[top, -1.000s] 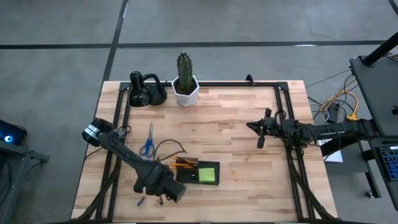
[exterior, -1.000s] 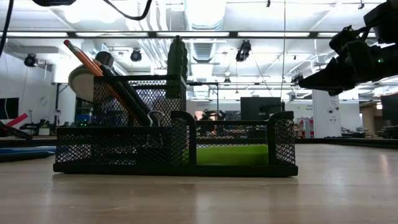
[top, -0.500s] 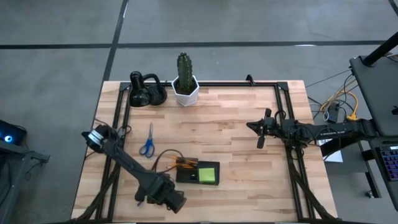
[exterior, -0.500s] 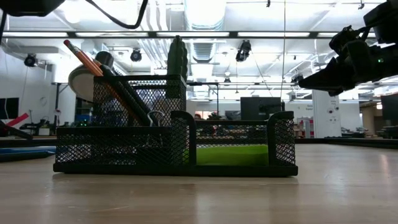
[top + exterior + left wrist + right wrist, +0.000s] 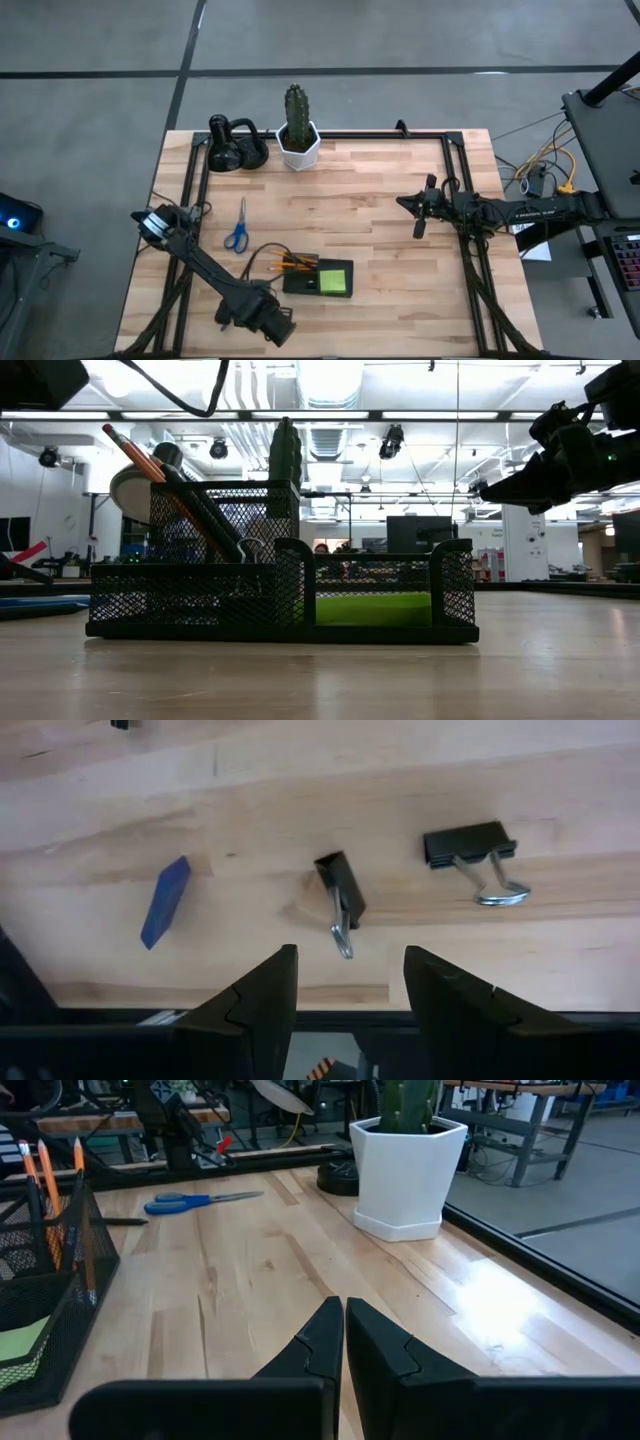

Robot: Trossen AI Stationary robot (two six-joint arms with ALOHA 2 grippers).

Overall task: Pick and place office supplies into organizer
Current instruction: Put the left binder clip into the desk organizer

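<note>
Overhead camera stares straight down on the whole counter. Low camera sits at counter height, close against the organizer. Left wrist camera looks down, near the front edge probably, over two clips. Right wrist camera faces across toward the cactus pot, shared with overhead.

- The left arm reaches from the table's left edge diagonally toward the near edge, its wrist bent downward.
- The left gripper hangs low over the near-left part of the table, its two dark fingers spread apart with nothing between them.
- The right arm stretches in level from the right side, raised above the table.
- The right gripper points toward the table's middle, its fingers pressed together and holding nothing.
</note>
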